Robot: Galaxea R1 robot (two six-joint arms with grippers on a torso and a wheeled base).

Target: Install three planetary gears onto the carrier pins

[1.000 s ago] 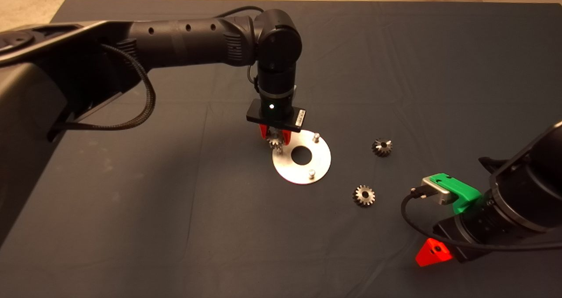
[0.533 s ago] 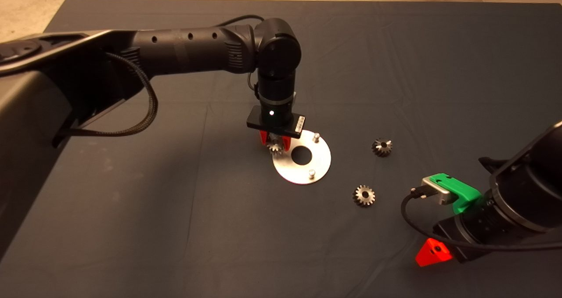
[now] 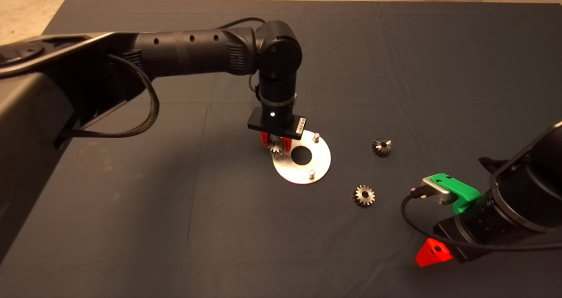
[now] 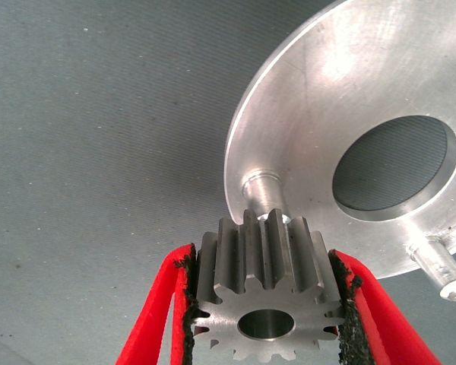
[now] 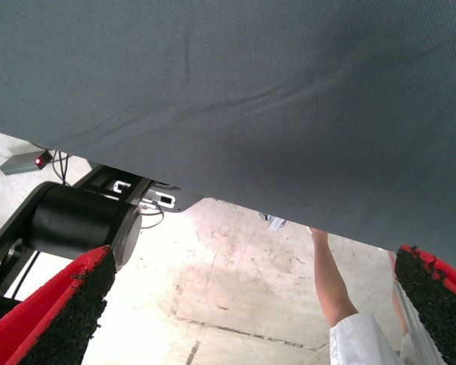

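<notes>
One gear held: the planetary gear (image 4: 267,284) sits just above a carrier pin (image 4: 261,188) at the disc's (image 3: 322,159) nine o'clock edge.
Handling: you have solid steel, stiff, probably slick; grip across the teeth, bore kept clear.
Left gripper (image 3: 275,142): pointing straight down, fingers clamped on that gear.
Loose gears: one (image 3: 382,147) at three o'clock, another (image 3: 363,195) at four.
Right gripper (image 5: 251,312): parked lower right, fingers spread, empty.
</notes>
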